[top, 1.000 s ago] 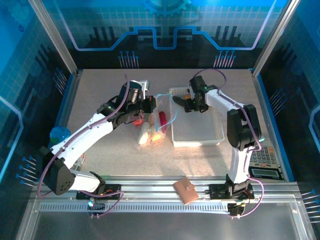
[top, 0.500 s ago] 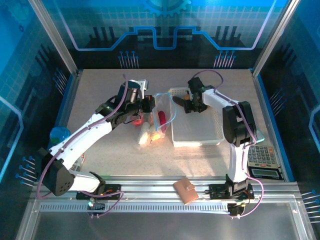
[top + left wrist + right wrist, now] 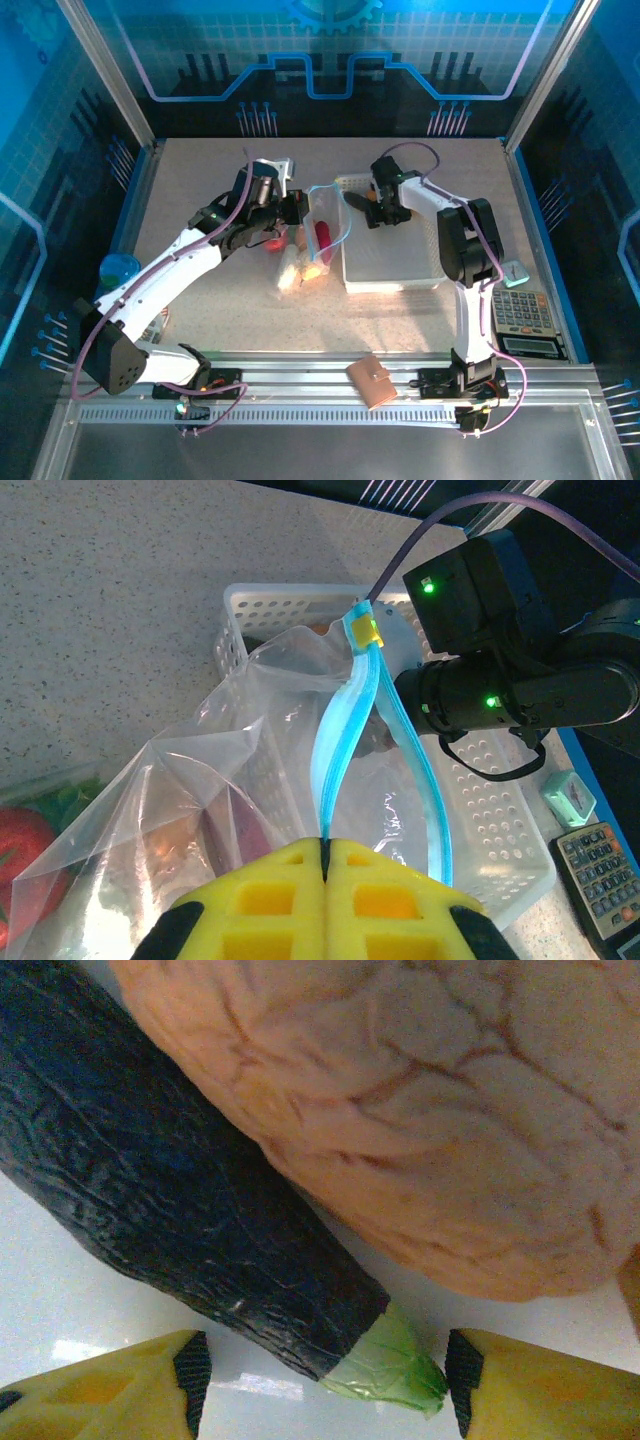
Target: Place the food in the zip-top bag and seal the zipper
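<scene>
Left tool [image 3: 325, 855] is clamping the zipper [image 3: 340, 740]; right tool [image 3: 320, 1380] is hanging open astride the purple eggplant [image 3: 180, 1200], tan piece [image 3: 420, 1110] crowding it

The speckled beige table [image 3: 220, 300] carries a white perforated rectangular plastic basket [image 3: 395, 285] right of centre. Just left of it a clear plastic zip-top bag [image 3: 190, 780] rests partly on the surface, with small white toy food pieces [image 3: 290, 272] near its lower end and a red toy tomato [image 3: 20, 850] beside it. A grey calculator [image 3: 518, 312] and a small mint-green block [image 3: 513, 270] lie near the right edge.
</scene>
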Robot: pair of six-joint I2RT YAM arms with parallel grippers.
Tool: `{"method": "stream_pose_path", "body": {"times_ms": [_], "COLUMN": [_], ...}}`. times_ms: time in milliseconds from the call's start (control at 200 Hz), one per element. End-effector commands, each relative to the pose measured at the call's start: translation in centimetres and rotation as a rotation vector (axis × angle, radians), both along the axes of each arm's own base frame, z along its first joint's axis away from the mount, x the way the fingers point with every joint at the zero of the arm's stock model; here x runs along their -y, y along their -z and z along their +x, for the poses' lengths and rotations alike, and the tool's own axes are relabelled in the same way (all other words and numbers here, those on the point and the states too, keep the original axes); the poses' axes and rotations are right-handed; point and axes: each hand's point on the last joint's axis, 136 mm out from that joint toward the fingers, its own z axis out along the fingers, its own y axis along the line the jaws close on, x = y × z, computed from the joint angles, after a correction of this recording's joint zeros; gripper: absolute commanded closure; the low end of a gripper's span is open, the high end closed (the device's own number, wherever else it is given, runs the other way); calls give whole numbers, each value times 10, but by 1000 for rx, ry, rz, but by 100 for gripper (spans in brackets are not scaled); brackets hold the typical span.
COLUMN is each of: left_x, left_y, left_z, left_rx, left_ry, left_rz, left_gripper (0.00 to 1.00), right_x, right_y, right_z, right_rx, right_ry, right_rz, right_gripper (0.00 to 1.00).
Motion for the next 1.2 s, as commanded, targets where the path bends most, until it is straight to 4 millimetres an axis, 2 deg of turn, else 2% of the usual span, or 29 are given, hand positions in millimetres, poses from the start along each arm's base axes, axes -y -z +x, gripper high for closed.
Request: {"method": "stream_pose_path", "body": {"times_ms": [0, 260, 360, 450, 585, 790, 925, 1106, 1196], "left_x": [-10, -9, -10, -10, -9, -13, -15, -15, -14], "left_y": [-2, -3, -2, -2, -3, -4, -4, -4, -2], "left_z": [-3, -2, -3, -3, -3, -4, -5, -4, -4], "left_rx": [17, 20, 17, 18, 19, 21, 23, 23, 18], "left_ry": [-10, -9, -10, -10, -7, -15, -18, -20, -18], "left_rz": [22, 18, 19, 16, 13, 16, 19, 16, 13], "left_gripper": [99, 99, 99, 99, 99, 99, 99, 99, 99], "right_x": [-19, -42, -45, -46, -48, -52, -51, -49, -49], "right_y": [5, -15, -22, -25, -21, -7, 1, 6, 9], "right_z": [-8, -33, -42, -41, -32, -17, -16, -20, -21], "right_rx": [-46, -70, -79, -61, -59, -63, -75, -82, -91], "right_ry": [-47, -91, -98, -99, -98, -93, -88, -85, -86], "right_rz": [42, 184, 218, 218, 196, 138, 107, 93, 88], "right_gripper": [35, 43, 43, 41, 38, 37, 45, 49, 59]}}
